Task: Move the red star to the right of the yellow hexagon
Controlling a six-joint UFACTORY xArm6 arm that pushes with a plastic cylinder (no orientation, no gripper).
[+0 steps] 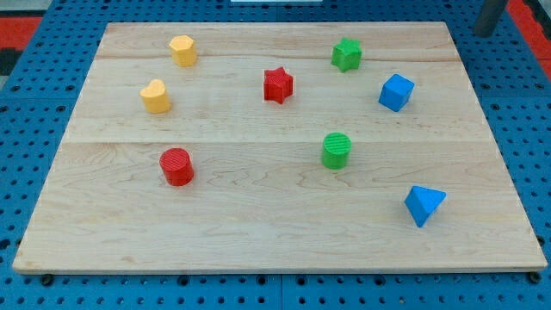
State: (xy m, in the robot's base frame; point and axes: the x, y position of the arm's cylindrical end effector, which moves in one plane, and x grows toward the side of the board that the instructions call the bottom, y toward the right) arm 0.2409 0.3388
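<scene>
The red star (278, 84) sits on the wooden board (258, 232) at upper middle. The yellow hexagon (182, 50) is near the view's top left, up and to the left of the red star, with bare board between them. A dark rod shows at the view's top right corner, past the board's corner; my tip (487, 32) is far to the right of both blocks and touches none.
A yellow heart (156, 96) lies below the hexagon. A red cylinder (176, 166) is at lower left. A green star (346, 53) and a blue cube (396, 92) are right of the red star. A green cylinder (337, 150) and a blue triangle (424, 205) lie lower right.
</scene>
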